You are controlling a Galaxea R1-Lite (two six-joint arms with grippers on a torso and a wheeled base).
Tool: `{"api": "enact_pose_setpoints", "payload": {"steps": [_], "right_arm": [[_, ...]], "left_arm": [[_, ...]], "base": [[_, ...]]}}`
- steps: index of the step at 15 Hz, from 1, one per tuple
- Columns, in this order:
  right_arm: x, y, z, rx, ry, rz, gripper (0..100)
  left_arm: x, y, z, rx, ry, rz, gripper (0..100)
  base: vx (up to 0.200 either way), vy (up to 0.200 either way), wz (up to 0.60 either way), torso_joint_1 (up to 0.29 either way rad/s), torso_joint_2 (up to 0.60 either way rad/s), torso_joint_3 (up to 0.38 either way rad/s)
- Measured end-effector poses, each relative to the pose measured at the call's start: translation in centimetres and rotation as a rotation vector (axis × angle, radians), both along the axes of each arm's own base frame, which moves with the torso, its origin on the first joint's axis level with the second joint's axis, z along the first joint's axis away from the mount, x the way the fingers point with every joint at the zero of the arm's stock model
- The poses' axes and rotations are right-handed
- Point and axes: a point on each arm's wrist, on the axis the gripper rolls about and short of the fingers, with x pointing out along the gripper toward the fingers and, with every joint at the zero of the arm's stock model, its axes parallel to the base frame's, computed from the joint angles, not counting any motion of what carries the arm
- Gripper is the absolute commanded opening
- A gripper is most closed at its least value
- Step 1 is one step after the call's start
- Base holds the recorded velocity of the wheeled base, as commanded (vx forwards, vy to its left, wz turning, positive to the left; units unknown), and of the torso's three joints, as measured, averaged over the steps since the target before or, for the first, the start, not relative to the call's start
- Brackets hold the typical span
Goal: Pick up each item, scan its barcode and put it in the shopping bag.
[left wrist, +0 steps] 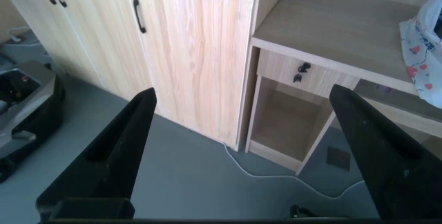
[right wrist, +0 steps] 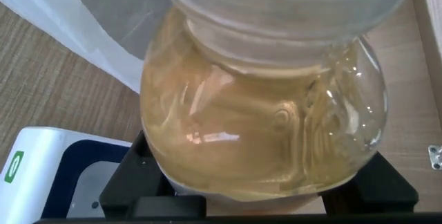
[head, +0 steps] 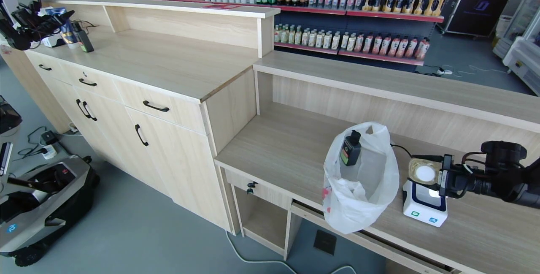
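The bottle [right wrist: 262, 127] is cut off at the edge of the right wrist view, and we see it covering part of the scanner [right wrist: 34, 151].

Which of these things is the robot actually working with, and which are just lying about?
In the job: bottle of yellow liquid in the right gripper, at the white scanner; shopping bag with a dark item inside.
Lying about: drinks on the store shelves; black handset on the higher counter; power strip on the floor.
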Motion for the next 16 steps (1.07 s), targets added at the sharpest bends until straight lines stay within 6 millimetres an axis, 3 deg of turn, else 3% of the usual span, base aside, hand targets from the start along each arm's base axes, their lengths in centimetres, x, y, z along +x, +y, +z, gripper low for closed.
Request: {"api": "enact_pose_setpoints", "payload": {"steps": [2,5,8,10,12,16], "right_arm": [[-0.2,0.2,2.5,0.107,0.061,-0.045,0],[-2.0,0.9,8.0,0.343,0.199,-0.171,0],[-4.9,2.0,12.9,0.575,0.281,-0.476,0],[-7.1,2.7,13.7,0.675,0.299,-0.671,0],[-8.8,4.1,13.7,0.772,0.345,-0.759,0],[-9.9,7.2,15.3,0.796,0.180,-0.697,0]], "left_arm": [[0.0,0.0,0.0,0.000,0.000,0.000,100],[0.0,0.0,0.0,0.000,0.000,0.000,100],[0.0,0.0,0.0,0.000,0.000,0.000,100],[0.0,0.0,0.0,0.000,0.000,0.000,100],[0.0,0.0,0.0,0.000,0.000,0.000,100],[0.0,0.0,0.0,0.000,0.000,0.000,100]], "base": [[0.000,0.000,0.00,0.000,0.00,0.000],[0.000,0.000,0.00,0.000,0.00,0.000],[0.000,0.000,0.00,0.000,0.00,0.000],[0.000,0.000,0.00,0.000,0.00,0.000],[0.000,0.000,0.00,0.000,0.00,0.000],[0.000,0.000,0.00,0.000,0.00,0.000]]}}
